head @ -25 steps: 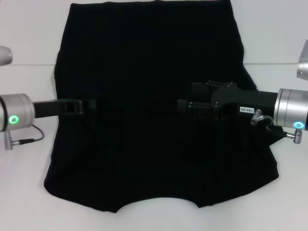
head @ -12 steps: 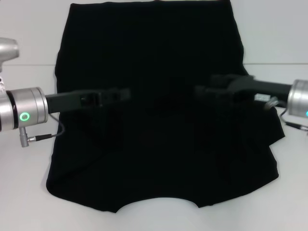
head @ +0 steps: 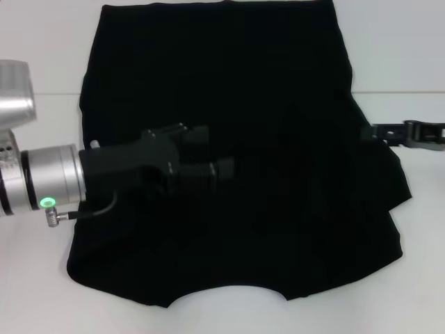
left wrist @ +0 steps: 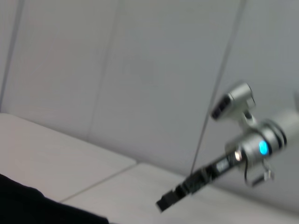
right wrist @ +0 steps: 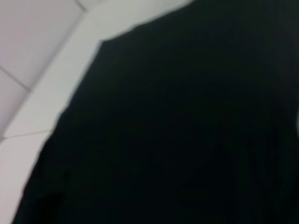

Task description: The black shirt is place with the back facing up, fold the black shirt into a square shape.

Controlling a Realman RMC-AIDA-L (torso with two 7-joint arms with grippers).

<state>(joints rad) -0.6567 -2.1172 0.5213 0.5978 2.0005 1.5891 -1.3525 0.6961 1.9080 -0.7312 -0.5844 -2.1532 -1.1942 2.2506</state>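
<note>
The large plain black soft-fabric shirt (head: 229,153) lies spread flat on the white bench (head: 42,292), neckline nearest the robot, probably ready for folding. The left gripper (head: 226,169) hovers over its middle; the right gripper (head: 372,131) sits at its side edge. Neither grips anything. Pale wall panels stand behind.

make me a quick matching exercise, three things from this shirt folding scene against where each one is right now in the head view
Things:
1. left gripper
2. right gripper
3. black shirt

Places:
a. spread flat on the white table, neckline at the near edge
b. at the shirt's right edge
c. over the middle of the shirt

Pairs: 1-c, 2-b, 3-a
</note>
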